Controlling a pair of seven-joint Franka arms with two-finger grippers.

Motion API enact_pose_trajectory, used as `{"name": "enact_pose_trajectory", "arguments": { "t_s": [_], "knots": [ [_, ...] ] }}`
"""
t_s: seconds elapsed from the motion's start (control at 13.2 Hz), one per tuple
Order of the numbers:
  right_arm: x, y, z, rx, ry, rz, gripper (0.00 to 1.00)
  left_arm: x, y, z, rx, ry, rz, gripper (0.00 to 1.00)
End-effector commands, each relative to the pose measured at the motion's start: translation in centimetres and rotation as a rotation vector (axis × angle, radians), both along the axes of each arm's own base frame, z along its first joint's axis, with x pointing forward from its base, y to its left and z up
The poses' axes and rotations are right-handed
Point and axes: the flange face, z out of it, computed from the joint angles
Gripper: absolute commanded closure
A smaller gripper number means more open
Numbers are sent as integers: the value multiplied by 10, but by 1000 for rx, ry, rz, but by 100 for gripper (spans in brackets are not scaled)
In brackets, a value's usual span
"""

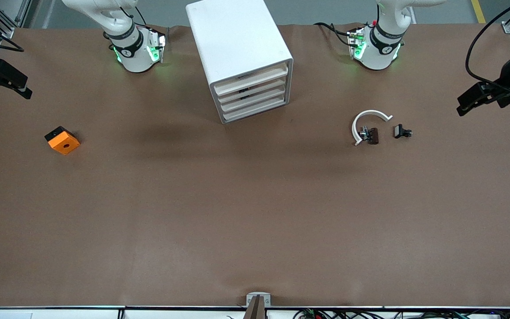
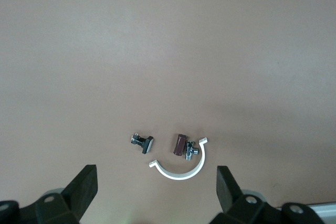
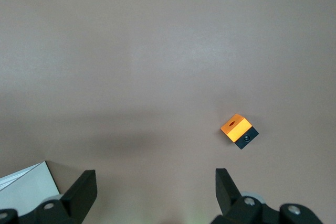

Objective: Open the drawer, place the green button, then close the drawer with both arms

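- The cabinet (image 1: pixel 241 57) stands on the tabletop (image 1: pixel 237 212) between the two arm bases. All four drawers are shut; the top drawer (image 1: pixel 251 81) shows only its cream front.
- A drawer front of this kind is judged rigid, light and smooth. Take hold at the edge of the front and pull straight out; the light cabinet may slide unless the second arm braces it.
- The button cannot be identified with certainty. No green cap is visible. Candidates toward the left arm's end: a small black part (image 2: pixel 143 141) and a brown part (image 2: pixel 180 144) just inside a white curved clip (image 2: pixel 181 170).
- Such a part is judged tiny, hard and light; pinch it across the body.
- An orange cube (image 3: pixel 239 131) lies toward the right arm's end.
- Left tool (image 2: pixel 157 190): fully open, empty, over the small parts.
- Right tool (image 3: pixel 156 190): fully open, empty, over bare tabletop near the cube.
- No legible brand or label appears on the task items.
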Motion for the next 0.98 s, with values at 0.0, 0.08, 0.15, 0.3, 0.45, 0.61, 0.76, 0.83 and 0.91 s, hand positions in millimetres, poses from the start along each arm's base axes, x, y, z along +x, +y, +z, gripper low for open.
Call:
{"name": "enact_pose_trajectory", "arguments": {
  "t_s": [0.0, 0.08, 0.15, 0.3, 0.45, 0.61, 0.76, 0.83, 0.91],
  "knots": [
    [0, -3, 5, -12, 2, 4, 0, -17, -3, 6, -2, 7, -20, 0],
    [0, -3, 5, -12, 2, 4, 0, -18, -3, 6, 1, 8, -36, 0],
    [0, -2, 5, -13, 2, 5, 0, -18, -2, 5, 1, 13, -58, 0],
    [0, -3, 5, -11, 2, 4, 0, -18, -4, 5, 1, 12, -66, 0],
    [0, -3, 5, -11, 2, 2, 0, -19, -6, 7, -2, 9, -70, 0],
    [0, -3, 5, -11, 2, 4, 0, -20, -17, 13, -46, 0, -86, 0],
    [0, -3, 5, -11, 2, 4, 0, -21, -22, 11, -46, 4, -122, 0],
    [0, -3, 5, -11, 2, 3, 0, -20, -22, 11, -46, 5, -164, 0],
    [0, -3, 5, -11, 2, 4, 0, -20, -22, 11, -46, 4, -184, 0]
  ]
}}
